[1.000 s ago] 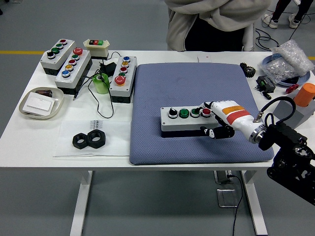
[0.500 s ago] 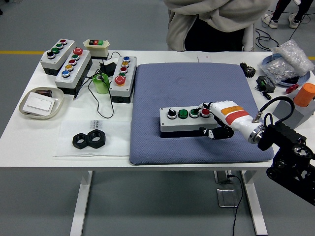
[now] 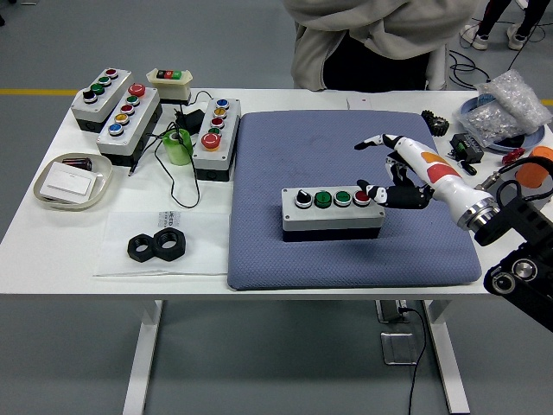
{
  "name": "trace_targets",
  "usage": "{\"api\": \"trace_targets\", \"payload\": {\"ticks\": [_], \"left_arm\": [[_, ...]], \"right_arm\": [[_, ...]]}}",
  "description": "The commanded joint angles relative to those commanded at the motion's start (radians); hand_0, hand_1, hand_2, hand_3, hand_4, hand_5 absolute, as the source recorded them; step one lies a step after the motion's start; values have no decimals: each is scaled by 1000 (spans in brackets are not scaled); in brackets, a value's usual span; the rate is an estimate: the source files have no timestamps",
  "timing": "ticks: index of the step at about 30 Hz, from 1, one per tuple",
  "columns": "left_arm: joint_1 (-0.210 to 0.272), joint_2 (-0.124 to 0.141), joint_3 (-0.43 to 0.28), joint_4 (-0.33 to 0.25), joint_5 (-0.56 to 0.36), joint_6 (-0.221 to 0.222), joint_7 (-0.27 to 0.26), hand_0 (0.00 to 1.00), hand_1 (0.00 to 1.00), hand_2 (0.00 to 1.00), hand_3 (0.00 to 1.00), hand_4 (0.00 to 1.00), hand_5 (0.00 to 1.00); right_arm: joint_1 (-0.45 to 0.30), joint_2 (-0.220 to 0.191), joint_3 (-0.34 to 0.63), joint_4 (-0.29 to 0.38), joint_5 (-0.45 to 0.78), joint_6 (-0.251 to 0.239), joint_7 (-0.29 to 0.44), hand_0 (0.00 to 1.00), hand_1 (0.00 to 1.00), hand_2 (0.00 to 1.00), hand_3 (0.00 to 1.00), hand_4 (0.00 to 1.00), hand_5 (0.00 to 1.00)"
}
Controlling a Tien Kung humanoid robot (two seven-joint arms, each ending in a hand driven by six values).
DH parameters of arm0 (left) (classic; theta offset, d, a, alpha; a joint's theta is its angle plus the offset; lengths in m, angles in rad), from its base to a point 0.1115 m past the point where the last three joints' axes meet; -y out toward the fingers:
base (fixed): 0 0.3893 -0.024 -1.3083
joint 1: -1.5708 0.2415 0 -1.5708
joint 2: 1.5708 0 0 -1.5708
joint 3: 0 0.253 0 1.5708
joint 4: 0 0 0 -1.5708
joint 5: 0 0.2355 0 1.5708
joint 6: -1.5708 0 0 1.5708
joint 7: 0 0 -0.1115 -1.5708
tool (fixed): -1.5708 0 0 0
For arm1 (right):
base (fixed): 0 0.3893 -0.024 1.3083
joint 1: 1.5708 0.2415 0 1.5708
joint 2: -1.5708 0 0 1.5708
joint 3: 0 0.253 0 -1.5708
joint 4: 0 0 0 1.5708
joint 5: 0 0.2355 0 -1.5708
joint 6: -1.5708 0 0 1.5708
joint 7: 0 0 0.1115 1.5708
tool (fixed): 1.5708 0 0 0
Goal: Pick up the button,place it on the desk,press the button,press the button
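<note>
A grey button box (image 3: 333,211) with a black knob, two green buttons and a red button lies on the blue mat (image 3: 346,156) near its front middle. My right hand (image 3: 393,169) is raised just right of the box, above the mat, with its fingers spread and holding nothing. Its white index finger (image 3: 373,140) points left and the black thumb hangs close to the box's right end near the red button (image 3: 361,198). My left arm is out of view.
Three more button boxes (image 3: 216,134) and a small switch box (image 3: 169,79) stand at the back left. A green tape roll (image 3: 179,147), a bowl (image 3: 73,181), two black nuts (image 3: 156,246), and clutter at the far right (image 3: 505,112) surround the mat. A person stands at the far side.
My right hand came away from the button box, lifted up and back to the right, and opened its fingers. The box stays on the mat.
</note>
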Motion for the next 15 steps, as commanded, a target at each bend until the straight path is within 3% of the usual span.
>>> {"api": "trace_targets", "payload": {"ticks": [4, 5, 11, 12, 15], "left_arm": [[-1, 0, 2, 0, -3, 0, -2, 738, 777, 849, 760, 529, 998], [-2, 0, 1, 0, -2, 0, -1, 737, 777, 849, 760, 531, 998], [-3, -1, -3, 1, 4, -1, 0, 737, 777, 849, 760, 531, 998], [-3, -1, -4, 1, 4, -1, 0, 737, 776, 849, 761, 531, 998], [-2, -2, -6, 2, 8, -2, 1, 737, 776, 849, 761, 531, 998]], "right_arm": [[-35, 3, 91, -5, 169, -1, 55, 763, 569, 598, 917, 705, 212], [-45, 3, 119, -9, 215, -7, 74, 874, 753, 811, 911, 701, 236], [-88, -7, 238, -54, 468, -55, 128, 874, 753, 811, 911, 701, 236], [-95, -10, 252, -61, 507, -56, 129, 915, 809, 872, 884, 690, 282], [-113, -15, 283, -77, 631, -59, 130, 915, 809, 872, 884, 690, 282]]}}
